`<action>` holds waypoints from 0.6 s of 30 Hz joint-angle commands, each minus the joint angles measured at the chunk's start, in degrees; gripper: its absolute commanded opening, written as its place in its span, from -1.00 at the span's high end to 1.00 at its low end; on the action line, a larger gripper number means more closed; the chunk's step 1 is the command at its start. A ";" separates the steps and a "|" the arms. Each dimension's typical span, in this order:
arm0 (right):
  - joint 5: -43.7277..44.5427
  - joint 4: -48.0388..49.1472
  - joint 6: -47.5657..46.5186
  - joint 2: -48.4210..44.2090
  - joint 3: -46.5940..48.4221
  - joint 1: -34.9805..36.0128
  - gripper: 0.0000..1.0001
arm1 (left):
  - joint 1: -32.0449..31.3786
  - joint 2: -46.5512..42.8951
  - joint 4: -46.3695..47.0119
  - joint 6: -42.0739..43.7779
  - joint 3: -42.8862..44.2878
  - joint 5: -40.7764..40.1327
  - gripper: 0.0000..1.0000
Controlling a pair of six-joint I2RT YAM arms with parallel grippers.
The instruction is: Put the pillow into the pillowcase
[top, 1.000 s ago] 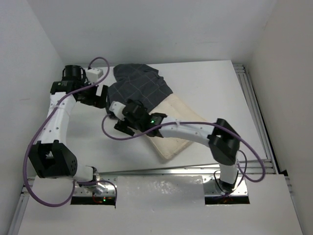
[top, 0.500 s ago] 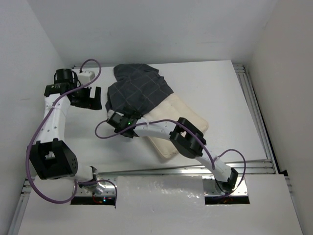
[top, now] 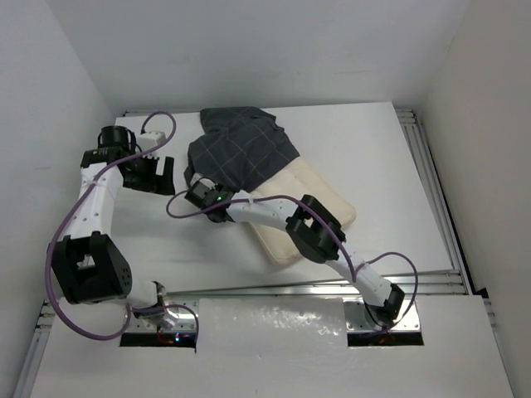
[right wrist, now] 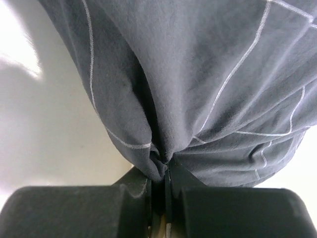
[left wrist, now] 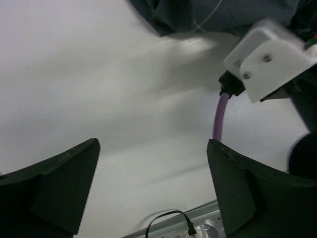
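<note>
The dark checked pillowcase [top: 241, 149] lies bunched at the table's back, pulled over the far end of the cream pillow [top: 319, 203]. My right gripper [top: 202, 196] is at the case's near-left edge. In the right wrist view it [right wrist: 166, 166] is shut, pinching a fold of the pillowcase [right wrist: 198, 74]. My left gripper [top: 154, 171] hovers over bare table left of the case, open and holding nothing. The left wrist view shows its fingers [left wrist: 54, 183] wide apart, the gripper [left wrist: 153, 166] empty, and a corner of the pillowcase [left wrist: 198, 12] at the top.
White walls close in the table on the left, back and right. A metal rail [top: 315, 288] runs along the near edge. The right arm's white wrist housing [left wrist: 270, 59] and its purple cable [left wrist: 220, 111] sit close to my left gripper.
The right gripper has moved down and shut on the pillowcase's edge. The left gripper has drawn back a little toward the near edge, away from the case.
</note>
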 commanded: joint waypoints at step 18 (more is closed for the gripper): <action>-56.93 30.09 51.99 -36.48 0.44 -5.49 1.00 | 21.56 4.22 -16.20 10.65 40.24 14.59 0.50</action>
